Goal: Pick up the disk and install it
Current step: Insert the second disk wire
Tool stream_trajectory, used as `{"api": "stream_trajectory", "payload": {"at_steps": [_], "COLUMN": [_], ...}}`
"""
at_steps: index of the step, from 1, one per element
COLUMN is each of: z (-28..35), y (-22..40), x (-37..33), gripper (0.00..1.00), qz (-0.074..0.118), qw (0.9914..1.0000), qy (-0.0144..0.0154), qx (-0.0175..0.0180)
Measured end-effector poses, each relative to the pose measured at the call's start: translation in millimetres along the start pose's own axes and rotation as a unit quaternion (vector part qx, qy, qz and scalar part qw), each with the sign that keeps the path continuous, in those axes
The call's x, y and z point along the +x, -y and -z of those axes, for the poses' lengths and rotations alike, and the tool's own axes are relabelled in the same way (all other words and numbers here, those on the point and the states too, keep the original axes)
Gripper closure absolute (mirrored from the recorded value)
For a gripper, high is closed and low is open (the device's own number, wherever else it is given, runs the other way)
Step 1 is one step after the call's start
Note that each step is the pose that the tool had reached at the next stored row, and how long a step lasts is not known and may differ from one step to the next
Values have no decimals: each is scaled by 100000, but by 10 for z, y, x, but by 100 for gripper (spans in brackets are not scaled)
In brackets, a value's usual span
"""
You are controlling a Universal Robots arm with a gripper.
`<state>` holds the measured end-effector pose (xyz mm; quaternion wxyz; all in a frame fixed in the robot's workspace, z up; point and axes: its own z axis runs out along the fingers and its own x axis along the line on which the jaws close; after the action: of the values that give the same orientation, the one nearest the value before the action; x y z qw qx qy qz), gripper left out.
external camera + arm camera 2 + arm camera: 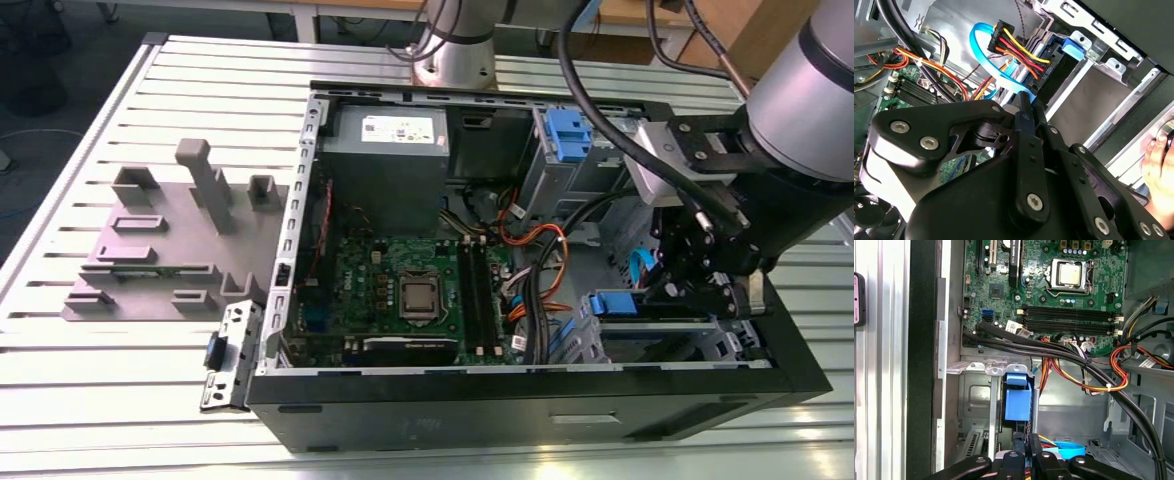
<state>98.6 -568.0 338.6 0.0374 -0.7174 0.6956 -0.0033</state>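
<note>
1. The claw (705, 285) hangs low inside the open computer case (400, 420), at the drive bay on the exterior view's right; its fingers look closed on something thin.
2. Just beyond the fingertips, the disk (1017, 400) stands on edge in the metal bay (979, 395), blue handle end away from the claw, long axis running level along the bay.
3. It sits close to the claw, apparently not touching.
4. Bay walls hug the disk; black cables (1064, 352) and a blue ribbon cable (989, 60) crowd the space.
5. Farther off lies the motherboard (414, 290), then the grey holder (174, 240) on the slatted table (120, 400).
6. A hand (1159, 167) rests at the case's edge.
</note>
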Motion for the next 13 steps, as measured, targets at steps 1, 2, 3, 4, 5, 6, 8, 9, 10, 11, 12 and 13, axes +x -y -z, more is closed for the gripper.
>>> {"api": "stream_trajectory", "payload": {"at_steps": [1,2,3,4,5,6,8,9,10,11,12,13], "z": [-1,-2,-5,-8,-12,-16,-24,-28,-29,-30,-33,-36], "y": [2,2,2,2,2,2,1,1,1,1,0,0], "x": [0,1,1,1,1,1,1,2,2,2,2,2], "gripper": [84,84,84,84,84,84,84,84,84,84,84,84], "qz": [51,107,184,280,380,484,650,726,795,863,922,973], "qw": [100000,100000,100000,100000,99999,99999,99998,99997,99997,99996,99996,99995], "qy": [7,0,8,23,56,83,121,140,149,170,208,237], "qx": [-1,-6,-9,-12,-16,-20,-28,-31,-34,-40,-38,-39]}}
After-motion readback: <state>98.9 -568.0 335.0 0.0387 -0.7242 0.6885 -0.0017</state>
